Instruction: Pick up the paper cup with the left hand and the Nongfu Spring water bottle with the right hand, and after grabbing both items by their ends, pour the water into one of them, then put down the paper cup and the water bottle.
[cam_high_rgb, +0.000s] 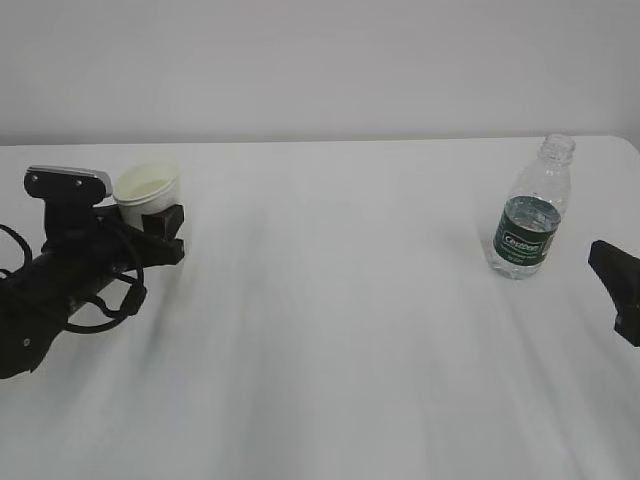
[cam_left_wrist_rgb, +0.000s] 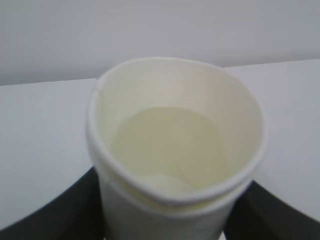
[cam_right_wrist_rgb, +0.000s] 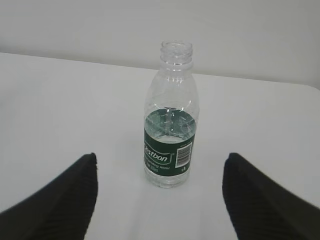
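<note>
1. The paper cup is held upright just above the far left of the white counter.
2. The left hand is at the cup. Its black fingers sit on both sides of the cup, low down near the bottom.
3. From the left wrist view, the cup fills the gap between the two fingers, and they look clamped on it. The rim is squashed a bit out of round at the near side.
4. The inside of the cup is pale yellow. I cannot tell if there is any water in it.
5. A silver-grey box sits on top of the left arm, just beside the cup.
6. The Nongfu Spring water bottle stands upright at the far right of the counter, well apart from the cup. It has no cap.
7. The water in the bottle reaches only to about the top of the green label.
8. The right hand is at the right edge, near the bottle but not touching it.
9. In the right wrist view, its two fingers are wide apart, with the bottle standing beyond the gap between them. They hold nothing.
</note>
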